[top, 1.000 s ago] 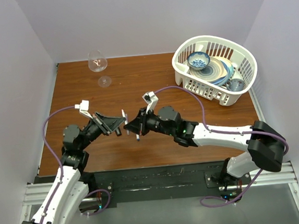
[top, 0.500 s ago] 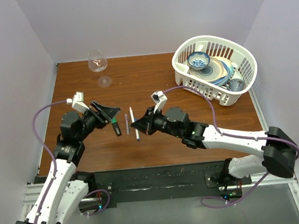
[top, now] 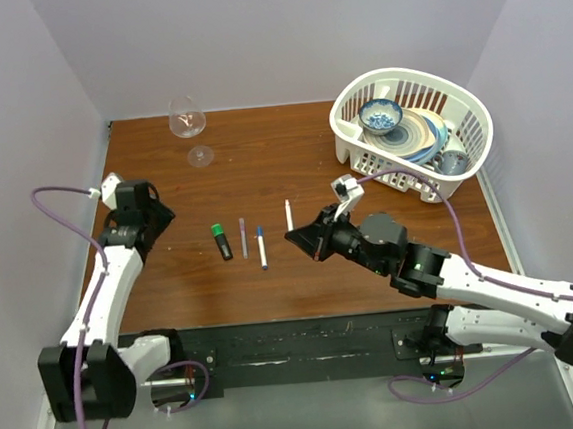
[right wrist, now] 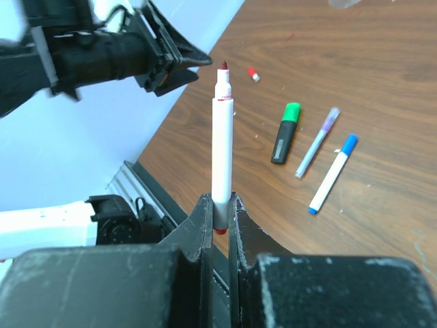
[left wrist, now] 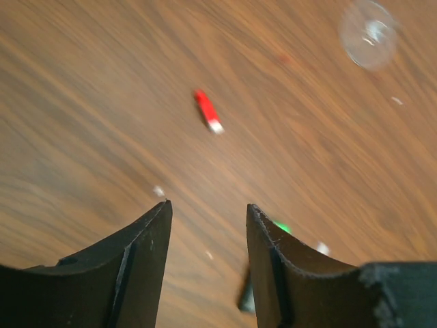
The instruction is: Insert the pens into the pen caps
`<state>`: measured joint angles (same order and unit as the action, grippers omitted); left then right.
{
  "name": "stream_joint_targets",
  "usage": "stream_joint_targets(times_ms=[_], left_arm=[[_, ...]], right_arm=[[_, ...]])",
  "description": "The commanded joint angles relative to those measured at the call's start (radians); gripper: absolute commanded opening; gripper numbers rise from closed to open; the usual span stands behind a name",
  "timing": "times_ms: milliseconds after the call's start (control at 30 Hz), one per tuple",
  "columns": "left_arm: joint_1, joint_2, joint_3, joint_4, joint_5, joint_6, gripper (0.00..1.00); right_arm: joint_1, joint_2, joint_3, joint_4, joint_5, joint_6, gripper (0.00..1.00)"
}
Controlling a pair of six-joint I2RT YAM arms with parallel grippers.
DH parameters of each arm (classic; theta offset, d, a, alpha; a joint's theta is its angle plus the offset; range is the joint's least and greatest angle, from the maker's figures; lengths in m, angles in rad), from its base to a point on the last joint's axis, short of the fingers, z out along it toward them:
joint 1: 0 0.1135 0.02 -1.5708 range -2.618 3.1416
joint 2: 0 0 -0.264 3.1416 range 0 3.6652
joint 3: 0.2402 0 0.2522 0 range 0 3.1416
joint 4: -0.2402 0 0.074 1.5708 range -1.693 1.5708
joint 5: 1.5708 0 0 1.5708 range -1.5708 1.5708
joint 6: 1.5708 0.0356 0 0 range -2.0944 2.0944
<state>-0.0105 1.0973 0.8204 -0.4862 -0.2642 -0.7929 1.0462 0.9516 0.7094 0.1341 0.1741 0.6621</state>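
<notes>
Mostly done I'd say: black marker has its green cap, blue-capped pen and purple-grey pen lie beside it on the table. Right hand pinches the red-tipped pen, tip bare; its red cap lies loose ahead of the left hand, half open and empty

No text, label, brand or number can be read on anything here.
</notes>
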Motion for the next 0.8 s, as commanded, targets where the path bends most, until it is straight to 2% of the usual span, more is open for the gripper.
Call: stream_joint_targets(times_ms=[0,100,133,167,200,233,467,767], left_arm=[[0.076,0.127,0.098,0.103,-0.040,0.196,0.50],[0.092,0.226,0.141,0.184,0.029,0.277,0.41],[0.095,0.249,0.146,0.205,0.048,0.291,0.35],[0.104,0.297,0.151,0.250,0.072,0.316,0.26],[0.109,0.323,0.170,0.258,0.112,0.323,0.10],[0.112,0.349,0.183,0.262,0.129,0.330,0.02],[0.118,0.536,0.281,0.235,0.138,0.366,0.00],[0.126,0.651,0.336,0.195,0.112,0.408,0.00]], right_arm=[[0.000,-0.092,-0.024,-0.044,0.056,-0.048,0.00],[0.002,-0.148,-0.037,-0.065,0.079,-0.061,0.00],[0.000,-0.160,-0.039,-0.070,0.091,-0.068,0.00],[0.001,-0.178,-0.039,-0.076,0.094,-0.074,0.00],[0.000,-0.188,-0.037,-0.089,0.102,-0.078,0.00],[0.001,-0.195,-0.037,-0.097,0.111,-0.087,0.00],[0.000,-0.260,-0.027,-0.154,0.146,-0.113,0.00],[0.000,-0.277,-0.021,-0.166,0.153,-0.114,0.00]])
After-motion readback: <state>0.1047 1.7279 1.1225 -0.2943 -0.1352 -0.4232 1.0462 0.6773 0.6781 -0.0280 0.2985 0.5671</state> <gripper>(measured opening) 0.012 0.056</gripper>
